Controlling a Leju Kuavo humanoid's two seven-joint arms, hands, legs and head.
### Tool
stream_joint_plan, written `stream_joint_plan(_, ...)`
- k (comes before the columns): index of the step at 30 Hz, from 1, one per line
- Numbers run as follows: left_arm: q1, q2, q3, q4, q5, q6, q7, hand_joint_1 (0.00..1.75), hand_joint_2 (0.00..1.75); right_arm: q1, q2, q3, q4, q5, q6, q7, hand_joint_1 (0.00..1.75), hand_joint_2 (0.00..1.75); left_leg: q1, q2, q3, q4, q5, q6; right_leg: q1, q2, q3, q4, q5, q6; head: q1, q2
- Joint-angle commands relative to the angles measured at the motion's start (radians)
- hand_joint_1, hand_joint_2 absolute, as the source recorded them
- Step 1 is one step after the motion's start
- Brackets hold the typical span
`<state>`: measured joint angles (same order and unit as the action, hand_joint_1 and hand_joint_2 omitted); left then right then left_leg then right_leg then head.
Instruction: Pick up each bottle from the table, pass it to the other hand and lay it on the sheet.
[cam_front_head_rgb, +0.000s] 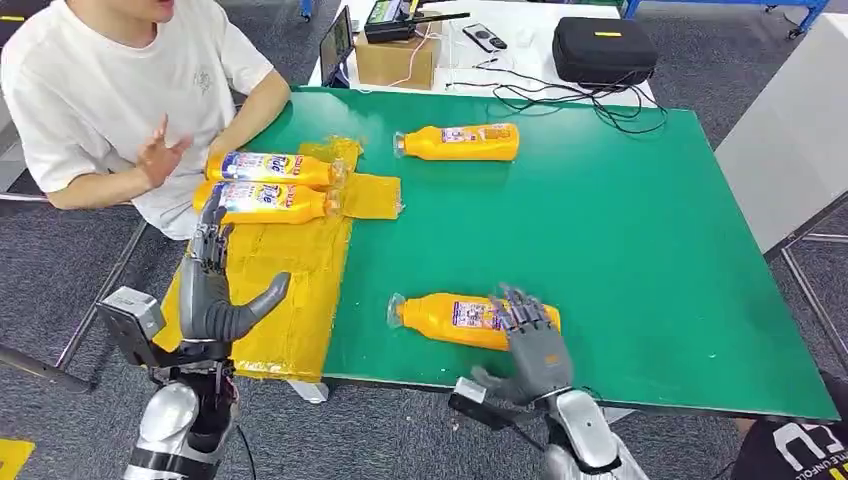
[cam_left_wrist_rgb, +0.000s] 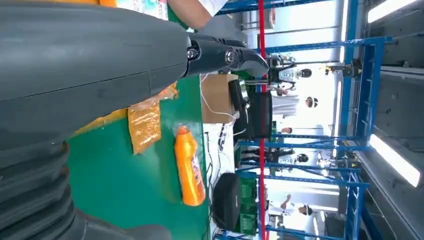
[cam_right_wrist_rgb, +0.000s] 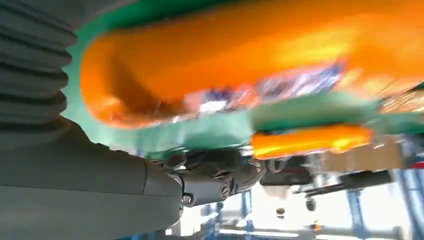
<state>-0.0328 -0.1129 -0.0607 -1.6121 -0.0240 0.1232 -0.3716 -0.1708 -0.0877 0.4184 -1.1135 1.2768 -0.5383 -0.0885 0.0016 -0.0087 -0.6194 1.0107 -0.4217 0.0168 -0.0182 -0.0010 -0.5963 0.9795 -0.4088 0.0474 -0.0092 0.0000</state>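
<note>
Right hand at the table's near edge, fingers spread over the base end of the nearest orange bottle, held above it and not closed around it. Bottle lying on its side on the green table, cap toward the yellow sheet. Left hand raised above the sheet's near part, fingers apart, thumb out, holding nothing. Two labelled orange bottles side by side on the sheet's far end. Fourth orange bottle lying farther back on the bare green top. Seated at the far left corner, person in a white T-shirt, one hand lifted.
</note>
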Motion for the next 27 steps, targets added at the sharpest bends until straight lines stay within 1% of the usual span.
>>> stream_joint_plan(1, -0.041, -0.007, -0.029, 0.031, 0.000, 0.002, 0.002, 0.00, 1.75, -0.194, 0.049, -0.009, 0.291, 0.045, 0.006, 0.000, 0.00, 1.75, 0.001, 0.002, 0.003, 0.000, -0.001, -0.001, 0.001, 0.002, 0.002, -0.001, 0.000, -0.002, 0.000, 0.000)
stream_joint_plan(2, -0.043, -0.006, -0.030, 0.032, 0.000, 0.001, 0.002, 0.00, 1.75, -0.199, 0.053, -0.008, 0.298, 0.042, 0.008, 0.002, 0.00, 1.75, 0.000, 0.001, 0.002, 0.000, 0.000, -0.001, 0.001, 0.001, 0.002, -0.001, 0.000, -0.001, 0.000, 0.000)
stream_joint_plan(4, -0.046, -0.005, -0.030, 0.032, -0.001, 0.001, 0.002, 0.00, 1.75, -0.207, 0.056, -0.008, 0.307, 0.037, 0.020, 0.005, 0.00, 1.75, 0.001, 0.002, 0.005, 0.000, -0.002, -0.001, 0.002, 0.001, 0.005, 0.000, -0.001, -0.003, 0.000, 0.000)
stream_joint_plan(5, -0.049, -0.002, -0.032, 0.032, -0.003, 0.000, 0.006, 0.00, 1.75, -0.221, 0.054, 0.000, 0.324, 0.040, 0.043, 0.020, 0.00, 1.75, 0.000, 0.001, 0.002, 0.000, 0.000, 0.000, 0.001, 0.001, 0.001, 0.000, 0.000, -0.001, 0.000, 0.000)
stream_joint_plan(6, -0.051, 0.001, -0.032, 0.034, -0.009, 0.000, 0.014, 0.00, 1.75, -0.246, 0.052, 0.012, 0.353, 0.040, 0.083, 0.038, 0.00, 1.75, 0.001, 0.001, 0.004, 0.000, -0.001, -0.001, 0.001, 0.001, 0.003, 0.000, -0.001, -0.002, -0.001, 0.000)
stream_joint_plan(8, -0.051, 0.000, -0.027, 0.036, -0.017, 0.002, 0.028, 0.00, 1.75, -0.285, 0.054, 0.020, 0.402, 0.044, 0.135, 0.076, 0.00, 1.75, 0.000, 0.001, 0.002, 0.000, 0.000, 0.000, 0.000, 0.001, 0.002, 0.000, 0.000, -0.001, 0.000, 0.000)
stream_joint_plan(9, -0.049, -0.002, -0.022, 0.037, -0.019, 0.002, 0.036, 0.00, 1.75, -0.307, 0.056, 0.023, 0.435, 0.048, 0.163, 0.100, 0.00, 1.75, 0.001, 0.003, 0.004, 0.000, -0.001, -0.001, 0.001, 0.003, 0.003, 0.000, 0.000, -0.002, 0.000, 0.000)
stream_joint_plan(10, -0.047, -0.005, -0.018, 0.038, -0.019, 0.002, 0.040, 0.00, 1.75, -0.322, 0.056, 0.029, 0.459, 0.056, 0.180, 0.112, 0.00, 1.75, 0.000, 0.002, 0.002, 0.000, -0.001, -0.001, 0.001, 0.002, 0.002, 0.000, 0.000, -0.001, 0.000, 0.000)
stream_joint_plan(11, -0.046, -0.006, -0.015, 0.039, -0.020, 0.001, 0.043, 0.00, 1.75, -0.338, 0.060, 0.031, 0.483, 0.052, 0.205, 0.119, 0.00, 1.75, 0.000, 0.002, 0.002, 0.000, 0.000, 0.000, 0.000, 0.002, 0.001, 0.000, 0.000, -0.001, 0.000, 0.000)
stream_joint_plan(12, -0.047, -0.006, -0.012, 0.041, -0.022, 0.001, 0.047, 0.00, 1.75, -0.354, 0.067, 0.026, 0.508, 0.037, 0.235, 0.121, 0.00, 1.75, 0.001, 0.004, 0.006, 0.001, -0.002, -0.001, 0.001, 0.003, 0.005, 0.000, -0.001, -0.002, 0.000, 0.000)
stream_joint_plan(13, -0.046, -0.004, -0.011, 0.043, -0.024, 0.001, 0.050, 0.00, 1.75, -0.360, 0.067, 0.031, 0.518, 0.038, 0.248, 0.121, 0.00, 1.75, 0.000, 0.002, 0.003, 0.000, -0.001, -0.001, 0.001, 0.002, 0.003, 0.000, 0.000, -0.001, 0.000, 0.000)
stream_joint_plan(14, -0.048, -0.005, -0.009, 0.045, -0.028, 0.001, 0.056, 0.00, 1.75, -0.377, 0.070, 0.040, 0.548, 0.031, 0.292, 0.124, 0.00, 1.75, 0.001, 0.003, 0.005, 0.000, -0.001, -0.001, 0.001, 0.003, 0.004, 0.000, 0.000, -0.002, 0.000, 0.000)
stream_joint_plan(16, -0.048, -0.005, -0.006, 0.048, -0.030, 0.001, 0.058, 0.00, 1.75, -0.383, 0.071, 0.042, 0.562, 0.022, 0.311, 0.127, 0.00, 1.75, 0.001, 0.002, 0.004, 0.000, 0.000, -0.001, 0.001, 0.001, 0.003, -0.001, 0.000, -0.001, 0.000, 0.000)
stream_joint_plan(17, -0.050, -0.006, -0.002, 0.052, -0.037, 0.000, 0.063, 0.00, 1.75, -0.406, 0.068, 0.070, 0.606, 0.019, 0.368, 0.133, 0.00, 1.75, 0.000, 0.001, 0.003, 0.000, 0.000, -0.001, 0.001, 0.000, 0.003, -0.001, 0.000, -0.001, 0.000, 0.000)
stream_joint_plan(18, -0.052, -0.007, -0.001, 0.055, -0.041, -0.001, 0.066, 0.00, 1.75, -0.417, 0.064, 0.083, 0.624, 0.016, 0.399, 0.136, 0.00, 1.75, 0.001, 0.000, 0.005, -0.001, 0.000, -0.001, 0.001, 0.000, 0.005, -0.001, 0.000, -0.002, 0.000, 0.000)
stream_joint_plan(22, -0.056, -0.008, 0.000, 0.062, -0.042, -0.001, 0.066, 0.00, 1.75, -0.423, 0.061, 0.084, 0.637, 0.010, 0.399, 0.134, 0.00, 1.75, 0.001, 0.000, 0.009, -0.001, 0.000, -0.001, 0.001, -0.001, 0.008, -0.002, 0.000, -0.001, -0.001, 0.000)
stream_joint_plan(23, -0.058, -0.009, 0.000, 0.065, -0.049, -0.001, 0.068, 0.00, 1.75, -0.436, 0.060, 0.104, 0.657, 0.007, 0.437, 0.141, 0.54, 1.75, 0.001, 0.000, 0.009, -0.001, 0.000, 0.000, 0.001, -0.001, 0.008, -0.001, 0.000, -0.001, 0.000, 0.000)
stream_joint_plan(24, -0.065, -0.009, 0.001, 0.075, -0.052, -0.001, 0.069, 0.00, 1.75, -0.447, 0.054, 0.123, 0.672, 0.004, 0.464, 0.138, 1.75, 1.75, 0.001, -0.001, 0.011, -0.001, 0.001, -0.001, 0.001, -0.002, 0.010, -0.002, 0.000, -0.002, 0.000, 0.000)
stream_joint_plan(26, -0.072, -0.007, 0.000, 0.085, -0.059, 0.001, 0.067, 0.00, 1.75, -0.462, 0.053, 0.131, 0.689, -0.020, 0.470, 0.123, 1.75, 1.75, 0.000, 0.000, 0.010, -0.001, 0.001, 0.000, 0.001, -0.001, 0.008, -0.001, 0.001, -0.001, 0.000, 0.000)
stream_joint_plan(27, -0.073, -0.007, 0.001, 0.087, -0.061, 0.002, 0.067, 0.00, 1.75, -0.468, 0.054, 0.135, 0.694, -0.036, 0.471, 0.115, 1.75, 1.75, 0.001, -0.001, 0.011, -0.001, 0.001, -0.001, 0.002, -0.002, 0.009, -0.002, 0.001, -0.003, 0.000, 0.000)
